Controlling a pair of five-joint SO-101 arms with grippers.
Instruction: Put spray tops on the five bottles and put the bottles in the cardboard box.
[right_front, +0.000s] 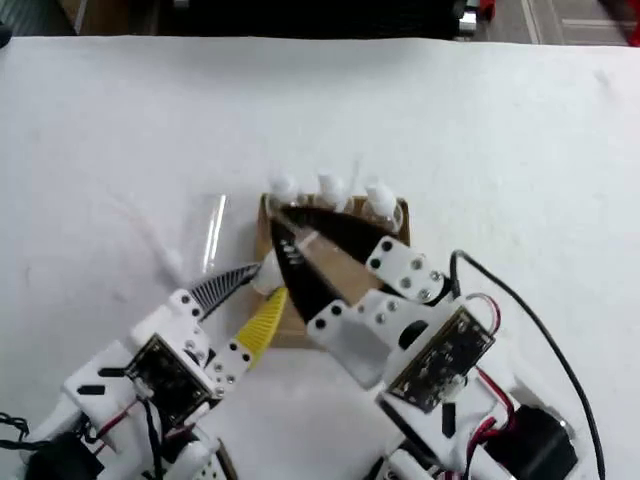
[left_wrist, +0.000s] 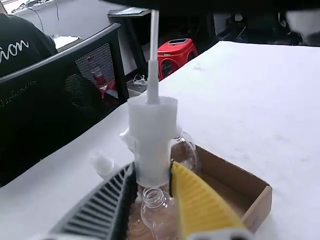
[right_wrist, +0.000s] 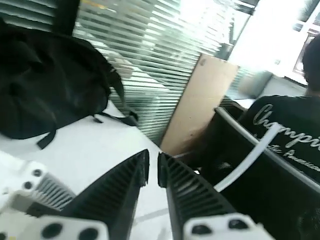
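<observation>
- The cardboard box (right_front: 292, 328) sat near the middle of the white counter (right_front: 500, 120), open side up.
- Three bottles with white spray tops on stood in a row along the box's far wall: one (right_front: 283, 190), a second (right_front: 330, 187) and a third (right_front: 378, 197).
- In the left wrist view a fourth bottle (left_wrist: 154, 200) stood in the box with its neck open and no top on it.
- The left end effector (left_wrist: 150, 172), with one grey and one yellow finger, was closed on a white spray top (left_wrist: 151, 135). It held the top directly above that open neck, with the thin tube (left_wrist: 152, 45) pointing up and away from the bottle.
- In the high view this end effector (right_front: 265, 285) was at the box's left edge.
- The right end effector (right_front: 278, 215), with black fingers, reached across the box toward its far left corner. Its fingers (right_wrist: 125, 185) were almost together, leaving only a slim gap, and nothing was visible between them.
- A clear bottle (right_front: 212, 232) lay on its side on the counter, just beside the box's left wall.
</observation>
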